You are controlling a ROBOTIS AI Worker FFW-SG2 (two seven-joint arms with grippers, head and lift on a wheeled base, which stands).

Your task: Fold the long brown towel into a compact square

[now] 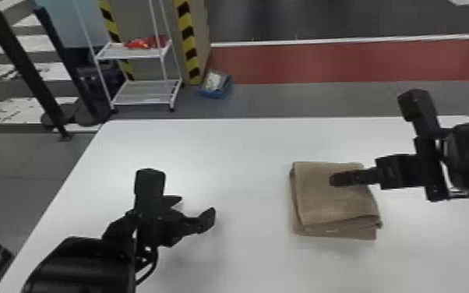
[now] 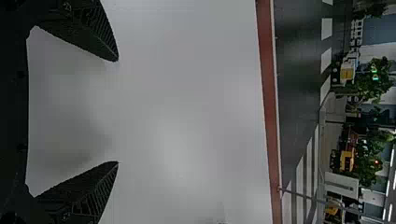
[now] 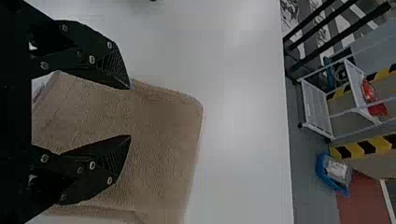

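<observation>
In the head view, the brown towel point(image 1: 323, 198) lies as a layered, roughly square bundle on the right part of the white table, its near-edge layers slightly offset. My right gripper point(image 1: 337, 179) is over the towel's upper right part. In the right wrist view, that gripper point(image 3: 130, 112) has its fingers spread over the brown towel point(image 3: 163, 140), gripping nothing. My left gripper point(image 1: 196, 208) stands open over the table, well to the left of the towel. The left wrist view shows the same gripper point(image 2: 118, 112), nothing between its fingers.
The white table point(image 1: 245, 148) extends around the towel and between both arms. Beyond its far edge, a white wire shelf point(image 1: 148, 91) and a blue bin point(image 1: 216, 85) stand on the floor.
</observation>
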